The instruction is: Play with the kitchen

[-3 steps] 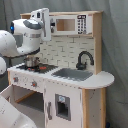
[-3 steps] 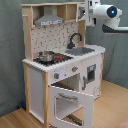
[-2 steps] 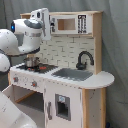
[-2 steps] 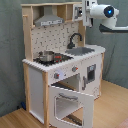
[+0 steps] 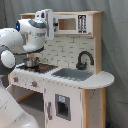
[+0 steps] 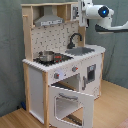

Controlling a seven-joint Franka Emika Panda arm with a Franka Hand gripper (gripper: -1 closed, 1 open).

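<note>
The kitchen (image 5: 75, 95) (image 6: 37, 80) is a tall white and light-wood toy, seen in both exterior views. It has a grey hood (image 6: 48, 20), a black faucet (image 5: 84, 59) (image 6: 75, 39), a sink (image 5: 74, 74) (image 6: 81, 50) and a metal pot (image 5: 32, 61) (image 6: 46, 56) on the stove. The windowed oven door (image 6: 70, 102) hangs open, tilted down toward the front. My gripper (image 5: 47, 23) (image 6: 82, 14) is up at the level of the kitchen's top shelf, close beside its upper edge. It holds nothing that I can see.
My white arm (image 5: 20, 42) fills the first exterior view's left and crosses the second exterior view's upper right (image 6: 107, 22). A grey curtain (image 6: 10, 45) hangs behind the kitchen, which stands on a wooden floor (image 6: 112, 107). A microwave panel (image 5: 70, 23) sits in the upper shelf.
My arm has moved the gripper closer to the kitchen's top, right and slightly down in the first exterior view, left in the second exterior view. The kitchen's microwave door has swung further closed.
</note>
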